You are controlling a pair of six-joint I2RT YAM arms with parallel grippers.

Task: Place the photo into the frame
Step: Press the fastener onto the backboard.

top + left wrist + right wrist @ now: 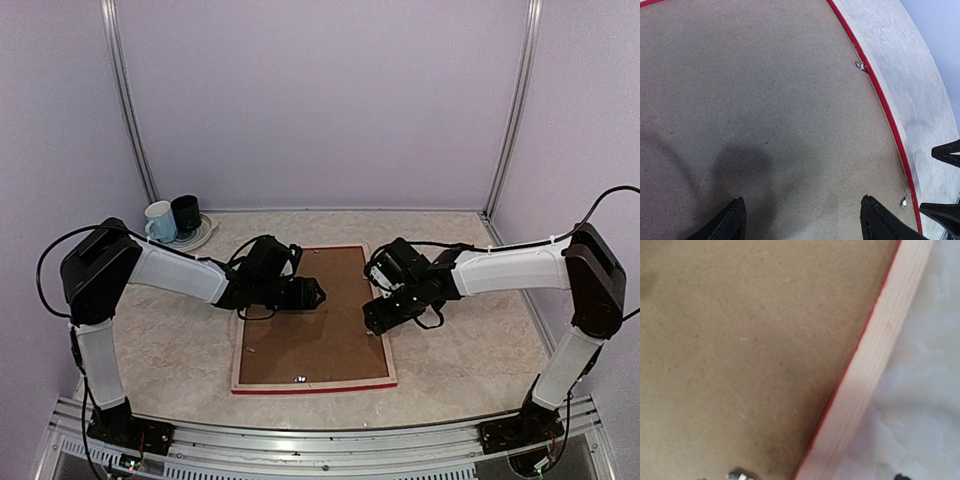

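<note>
Guessing the frame, face-down on the surface with backing board in and photo unseen, could skid if nudged sideways, left end effector spread over the board, right end effector seemingly spread by its right rail.

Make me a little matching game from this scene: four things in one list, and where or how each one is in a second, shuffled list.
Things:
1. backing board
2. frame
3. dark mug
4. left claw

Descriptions:
A. at the far left corner, next to a pale mug
B. open, above the board
C. lying flat on the table, pale wood facing up, with a red edge
D. brown, filling the frame's opening

Pairs: 1-D, 2-C, 3-A, 4-B
</note>
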